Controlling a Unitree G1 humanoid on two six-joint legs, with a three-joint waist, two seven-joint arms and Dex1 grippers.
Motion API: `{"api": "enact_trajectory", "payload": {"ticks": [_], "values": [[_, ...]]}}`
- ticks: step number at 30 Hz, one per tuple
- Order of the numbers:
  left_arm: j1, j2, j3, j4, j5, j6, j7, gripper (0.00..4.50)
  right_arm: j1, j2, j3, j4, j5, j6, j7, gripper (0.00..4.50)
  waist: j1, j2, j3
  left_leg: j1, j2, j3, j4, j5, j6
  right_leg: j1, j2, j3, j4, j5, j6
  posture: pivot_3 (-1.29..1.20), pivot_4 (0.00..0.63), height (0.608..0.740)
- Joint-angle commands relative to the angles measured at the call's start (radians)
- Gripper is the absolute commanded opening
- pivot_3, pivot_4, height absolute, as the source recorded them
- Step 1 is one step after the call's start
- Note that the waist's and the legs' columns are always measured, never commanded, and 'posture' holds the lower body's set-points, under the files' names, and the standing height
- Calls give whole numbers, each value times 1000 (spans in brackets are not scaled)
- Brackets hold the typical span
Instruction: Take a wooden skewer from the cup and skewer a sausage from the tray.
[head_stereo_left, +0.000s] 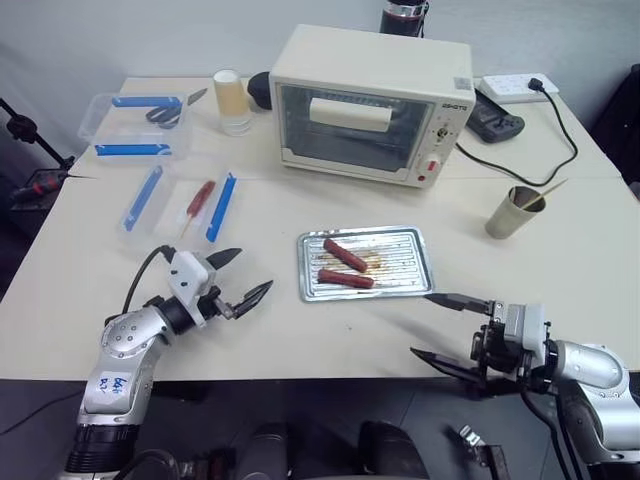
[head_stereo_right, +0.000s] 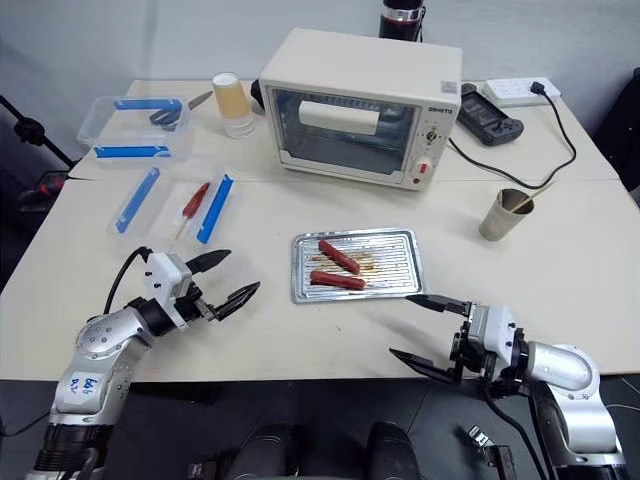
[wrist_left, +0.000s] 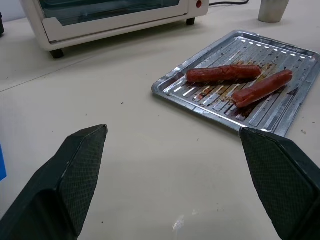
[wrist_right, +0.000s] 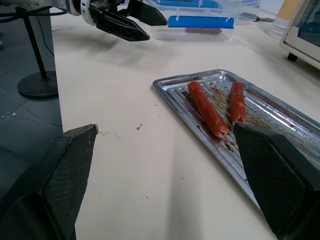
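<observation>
Both claws gape empty; the skewer (head_stereo_left: 548, 188) in the far-right cup (head_stereo_left: 514, 211) looks light, brittle: pinch mid-shaft.

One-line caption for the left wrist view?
Open left gripper faces metal tray holding two sausages, toaster oven behind.

Head cameras look down the table; both wrist cameras share the tray (wrist_left: 210, 102).

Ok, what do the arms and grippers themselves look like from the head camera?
Both arms are silver-grey metal with rounded joints. The left gripper and right gripper each have two black pointed fingers on a white wrist block. A black cable loops off the left wrist; the left forearm bears a white sticker with blue handwriting.
</observation>
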Motion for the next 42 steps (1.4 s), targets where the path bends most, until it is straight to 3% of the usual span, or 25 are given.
{"api": "enact_trajectory", "payload": {"ticks": [1,6,12,16,19,21,27,30,36,42], "values": [[-8,21,2,-32,-21,14,-23,4468,-2,-17,-38,-16,11,-9,-18,4500,0,0,0,0,0,0,0,0,0,0,0,0,0,0,0,0,150,740],[-21,55,30,-126,-244,127,-175,4468,9,-91,-211,26,51,16,-55,4500,2,0,0,0,0,0,0,0,0,0,0,0,0,0,0,0,150,740],[-43,90,3,-184,-290,160,-237,4468,58,-210,-457,232,35,-37,-38,4500,0,0,0,0,0,3,0,0,0,1,0,0,-1,0,0,0,150,740],[-80,74,-27,-176,-299,174,-254,4468,52,-271,-489,335,4,-52,-14,4500,-2,0,0,0,0,4,0,0,0,1,0,0,0,0,0,0,150,740],[-99,69,-46,-177,-320,212,-263,4468,-3,-341,-463,377,22,38,10,4500,-5,0,0,1,0,5,0,0,0,1,0,0,0,0,0,0,150,740],[-102,69,-56,-184,-328,229,-271,4468,-112,-408,-406,401,3,81,14,4500,-12,1,0,1,0,5,0,0,0,1,0,1,0,0,0,0,150,740],[-127,49,-65,-167,-318,216,-272,4468,-554,-596,-51,509,-181,249,101,4500,-25,6,0,1,1,4,0,0,0,-1,0,2,0,0,0,0,150,740],[-142,34,-81,-159,-307,206,-270,4468,-876,-548,155,637,-351,271,126,4500,-26,6,1,-2,1,5,0,0,0,-1,1,0,-2,0,-1,0,150,740],[-136,-7,-97,-181,-292,191,-230,4468,-1261,-389,410,976,-632,162,115,4500,-28,6,1,-3,0,4,1,0,0,-2,0,0,-2,0,0,0,150,740],[-101,-21,-91,-221,-286,184,-187,4468,-1441,-292,491,1256,-771,42,45,4500,-26,6,1,-4,0,3,0,0,0,-3,0,-1,-2,0,0,0,150,740]]}}
